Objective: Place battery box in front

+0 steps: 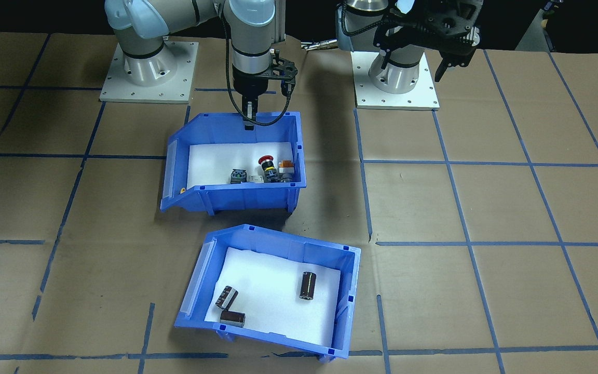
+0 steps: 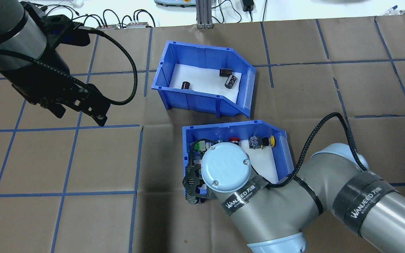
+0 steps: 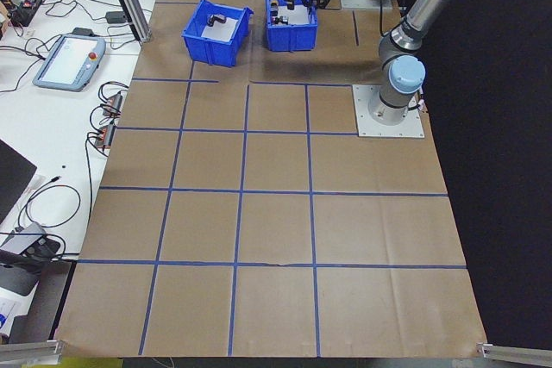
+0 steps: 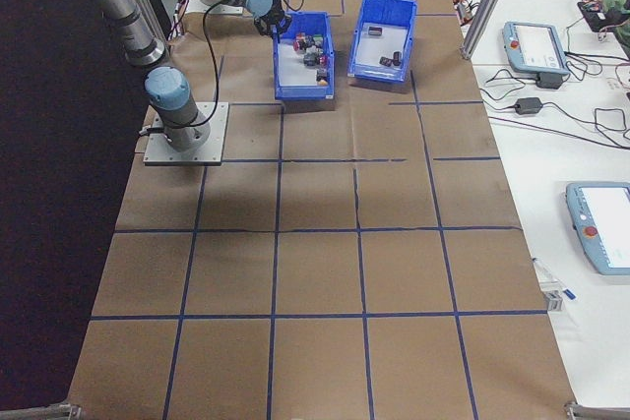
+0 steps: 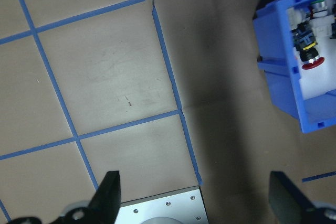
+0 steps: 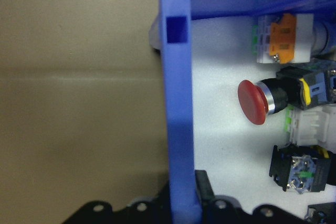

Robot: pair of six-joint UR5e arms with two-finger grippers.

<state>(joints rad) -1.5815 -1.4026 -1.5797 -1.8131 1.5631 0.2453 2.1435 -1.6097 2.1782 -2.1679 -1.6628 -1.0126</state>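
the battery box [image 2: 202, 82] sits on the table at about 12 o'clock from the switch bin [image 2: 280, 147], just beside it. the right gripper [image 1: 248, 118] is clenched on the switch bin's back wall. the left gripper [image 2: 79, 112] hangs released, well apart at the battery box's 8 o'clock.

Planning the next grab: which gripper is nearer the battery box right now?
Right. The right gripper sits at the switch bin's wall, one bin from the battery box. The left gripper hovers over bare table, farther off.
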